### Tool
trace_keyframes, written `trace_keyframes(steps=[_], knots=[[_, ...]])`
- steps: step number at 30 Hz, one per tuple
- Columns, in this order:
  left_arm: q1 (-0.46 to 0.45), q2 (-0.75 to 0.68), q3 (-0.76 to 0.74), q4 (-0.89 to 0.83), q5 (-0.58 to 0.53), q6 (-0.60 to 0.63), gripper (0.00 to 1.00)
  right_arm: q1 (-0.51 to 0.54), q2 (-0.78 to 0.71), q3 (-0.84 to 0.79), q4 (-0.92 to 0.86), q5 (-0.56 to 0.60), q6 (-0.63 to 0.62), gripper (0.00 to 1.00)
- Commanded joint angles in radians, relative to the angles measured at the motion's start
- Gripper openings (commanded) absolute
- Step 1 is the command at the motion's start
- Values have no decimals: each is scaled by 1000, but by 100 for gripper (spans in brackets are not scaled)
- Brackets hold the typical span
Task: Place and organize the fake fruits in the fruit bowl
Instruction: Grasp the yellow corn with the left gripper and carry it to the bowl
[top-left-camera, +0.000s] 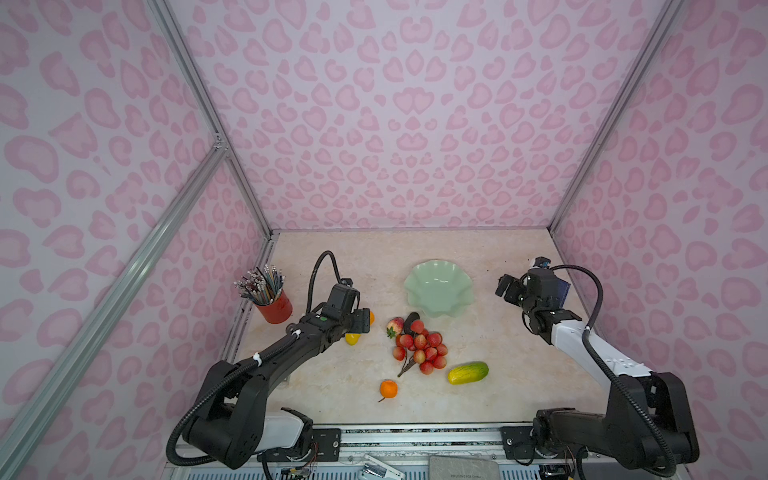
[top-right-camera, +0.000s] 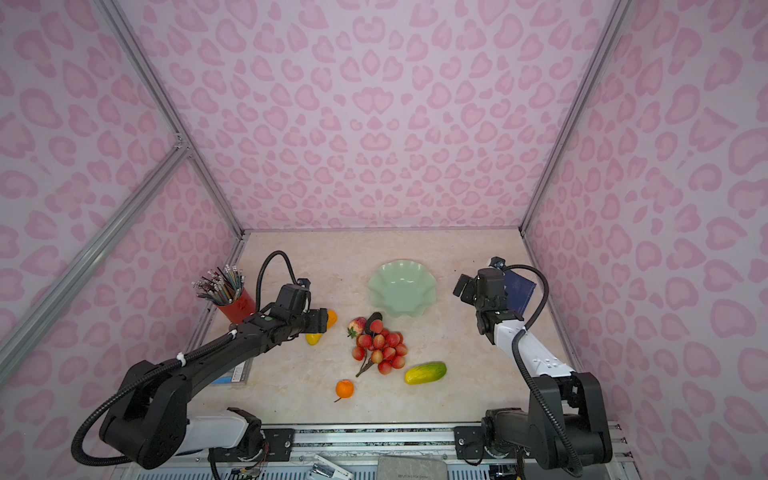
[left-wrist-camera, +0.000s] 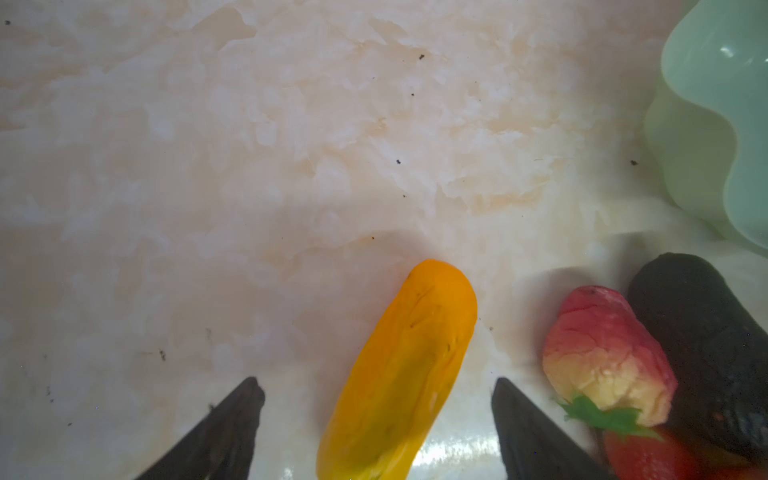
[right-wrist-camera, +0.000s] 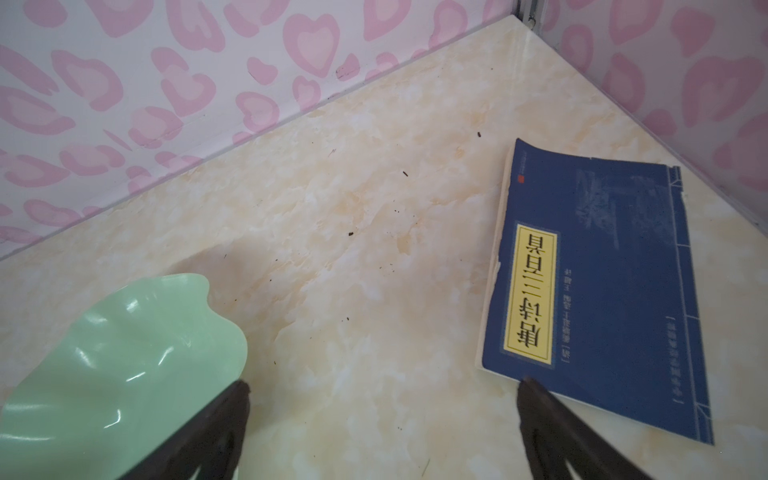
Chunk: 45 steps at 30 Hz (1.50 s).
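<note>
Pink heart-print walls (top-left-camera: 415, 124) closed in the marble table (top-left-camera: 519, 365). My left gripper (left-wrist-camera: 377, 386) hung low toward the table's left edge, its fingers spread either side of the yellow fruit (left-wrist-camera: 432, 299) with a gap on each side. My right gripper (right-wrist-camera: 384, 386) hovered near the right edge, fingers wide apart over bare table, between the bowl (top-left-camera: 438, 291) and the book (right-wrist-camera: 602, 291). That bowl sat mid-table toward the far edge, and the book lay by the far right corner. The berry bunch (top-left-camera: 419, 347) sprawled at the centre, and the cup (top-left-camera: 275, 307) stood at the left edge. The oval (top-left-camera: 468, 372) lay just right of the bunch, toward the near edge. Avocado (top-left-camera: 410, 321) and strawberry (top-left-camera: 395, 325) lay side by side at the bunch's far end. The orange (top-left-camera: 388, 389) sat alone, closest to the near edge.
</note>
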Motion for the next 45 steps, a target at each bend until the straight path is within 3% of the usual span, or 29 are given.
trace_keyframes(steps=[1, 7, 18, 21, 26, 31, 39, 45], knots=[[-9, 73, 46, -17, -17, 4, 87, -1, -13, -13, -16, -12, -5, 100], [-11, 172, 66, -26, 11, -13, 81, -2, -36, -16, -38, 9, 5, 100], [-15, 220, 69, -23, 59, -14, 46, -3, -40, -17, -27, -10, 25, 100], [-26, 192, 82, -27, 76, -3, 41, -4, -36, -20, -19, -13, 37, 100], [-97, 128, 167, -56, 97, 32, 40, -3, -33, -32, -12, -26, 41, 100], [-182, 174, 341, -83, 113, 63, 40, -6, -45, -19, -35, -32, 40, 100], [-276, 453, 683, -113, 126, 97, 41, -5, -97, -35, -97, -39, 34, 99], [-286, 638, 837, -124, 148, 69, 42, -5, -164, -47, -170, -46, 24, 99]])
